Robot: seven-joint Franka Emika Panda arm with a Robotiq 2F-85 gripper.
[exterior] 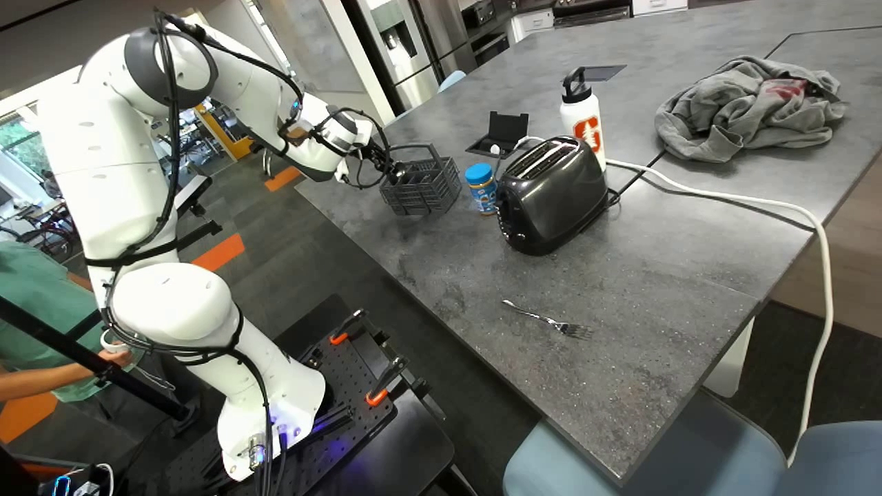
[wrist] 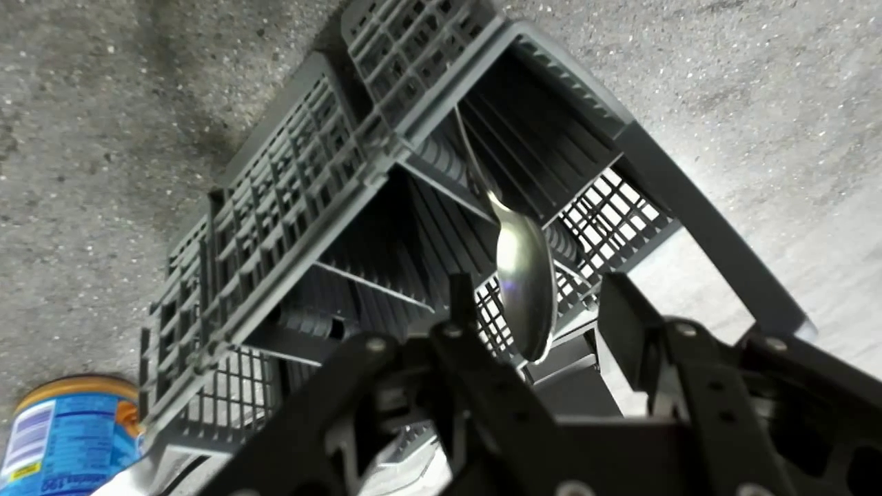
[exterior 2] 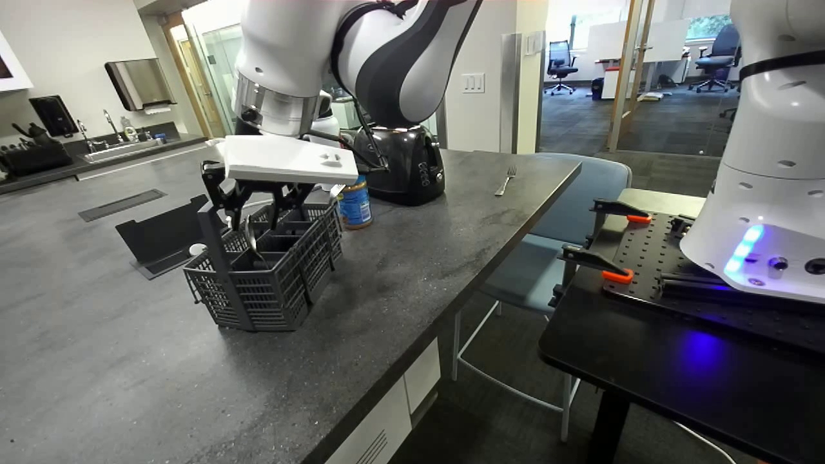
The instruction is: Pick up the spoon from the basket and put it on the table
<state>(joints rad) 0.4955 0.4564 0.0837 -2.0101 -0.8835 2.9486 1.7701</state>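
The silvery spoon stands bowl up in the dark grey basket. In the wrist view the spoon has its bowl raised between my fingers, its handle running down into a compartment. It also shows in an exterior view. The basket stands on the grey table; the basket also shows in an exterior view and the wrist view. My gripper is open over the basket, with a gap on each side of the spoon's bowl. The gripper also shows in both exterior views.
A blue jar and a black toaster stand beside the basket. The basket's upright handle is close to my right finger. An open socket flap is behind. A fork, bottle and grey cloth are on the table.
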